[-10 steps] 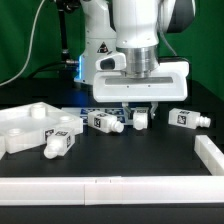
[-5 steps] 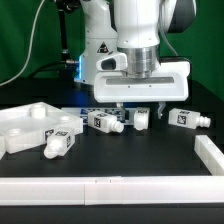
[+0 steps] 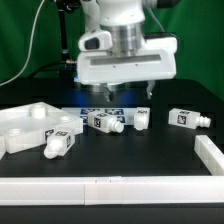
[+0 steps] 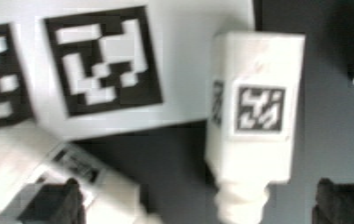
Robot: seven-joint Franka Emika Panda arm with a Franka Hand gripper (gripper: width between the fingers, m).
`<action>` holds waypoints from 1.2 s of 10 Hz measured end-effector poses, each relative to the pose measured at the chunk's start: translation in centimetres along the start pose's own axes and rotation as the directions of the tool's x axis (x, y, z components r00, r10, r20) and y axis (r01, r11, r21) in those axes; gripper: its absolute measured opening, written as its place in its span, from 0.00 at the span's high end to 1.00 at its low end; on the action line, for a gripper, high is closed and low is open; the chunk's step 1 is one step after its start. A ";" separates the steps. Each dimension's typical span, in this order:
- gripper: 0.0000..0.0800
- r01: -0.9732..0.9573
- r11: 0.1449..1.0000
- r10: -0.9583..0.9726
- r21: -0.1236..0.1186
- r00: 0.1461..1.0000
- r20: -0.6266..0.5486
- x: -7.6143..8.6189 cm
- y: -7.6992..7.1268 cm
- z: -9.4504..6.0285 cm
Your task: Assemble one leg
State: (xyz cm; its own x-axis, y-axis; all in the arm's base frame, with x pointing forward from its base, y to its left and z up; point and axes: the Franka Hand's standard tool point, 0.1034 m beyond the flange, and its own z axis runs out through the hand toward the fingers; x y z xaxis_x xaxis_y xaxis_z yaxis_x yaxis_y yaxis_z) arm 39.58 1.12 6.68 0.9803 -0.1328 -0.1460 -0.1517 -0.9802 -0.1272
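Note:
Several white legs with tags lie on the black table: one [image 3: 141, 119] below my gripper, one [image 3: 103, 122] to its left in the exterior view, one [image 3: 188, 117] at the right, one [image 3: 58, 143] by the panel. My gripper [image 3: 130, 95] hangs open and empty above the table, over the marker board [image 3: 97, 109] and the middle leg. In the wrist view that leg [image 4: 254, 110] lies lengthwise between my spread fingertips [image 4: 58, 205], its narrow end toward the gripper [image 4: 200, 205], beside the marker board [image 4: 85, 65]. Another leg [image 4: 32, 165] shows partly.
The large flat white panel [image 3: 28, 125] with corner sockets lies at the exterior view's left. A white rail [image 3: 100, 188] runs along the front edge and another [image 3: 210, 152] along the right side.
My gripper has risen from around the middle leg and shifted a little to the exterior view's left. The leg stays on the table. The jaws have opened wider.

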 end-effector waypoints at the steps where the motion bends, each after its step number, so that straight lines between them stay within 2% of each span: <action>1: 0.19 0.001 1.000 -0.001 0.009 1.000 -0.013 1.5 0.5 -1.1; 6: 0.19 0.040 0.999 -0.040 0.000 0.999 -0.025 1.3 0.8 -0.3; 7: 0.19 0.130 0.991 -0.132 -0.029 0.989 -0.062 1.1 2.1 1.4; 8: 0.19 0.206 0.978 -0.206 -0.030 0.978 -0.013 0.7 3.4 1.7; 10: 0.19 0.289 0.956 -0.291 -0.054 0.956 -0.029 3.0 6.9 -0.9; 11: 0.19 0.339 0.937 -0.342 -0.081 0.939 -0.033 3.8 7.5 -1.6; 12: 0.19 0.348 0.933 -0.352 -0.087 0.935 -0.037 4.1 7.4 -1.8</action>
State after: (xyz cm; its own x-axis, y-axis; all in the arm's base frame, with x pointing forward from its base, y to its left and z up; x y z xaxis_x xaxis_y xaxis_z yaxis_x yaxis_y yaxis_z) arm 42.71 -7.00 6.94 0.9749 0.2158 -0.0555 0.2108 -0.9739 -0.0838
